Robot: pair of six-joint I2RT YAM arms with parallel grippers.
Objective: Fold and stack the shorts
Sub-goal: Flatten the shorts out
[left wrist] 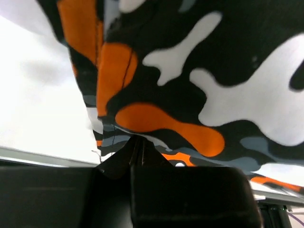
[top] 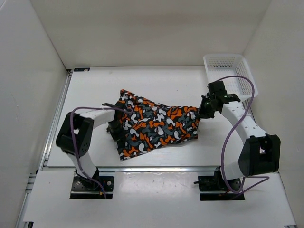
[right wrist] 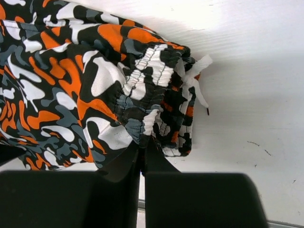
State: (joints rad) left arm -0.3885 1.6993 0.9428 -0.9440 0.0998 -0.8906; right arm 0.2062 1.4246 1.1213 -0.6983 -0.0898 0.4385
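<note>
White counter (top: 156,80) seen from above. Camouflage-print shorts (top: 156,126) in orange, white, grey and black are spread across its middle. The left fingers (left wrist: 121,159) are pressed together, pinching the fabric at the shorts' left edge. The right fingers (right wrist: 126,161) are also closed, pinching the gathered elastic waistband (right wrist: 142,80) at the shorts' right end, just beside a white drawstring (right wrist: 197,78). 1 white mesh basket (top: 228,71) sits in the far right corner.

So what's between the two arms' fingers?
The shorts, held by the left fingers at one end, the right fingers at the other; top view shows it.
</note>
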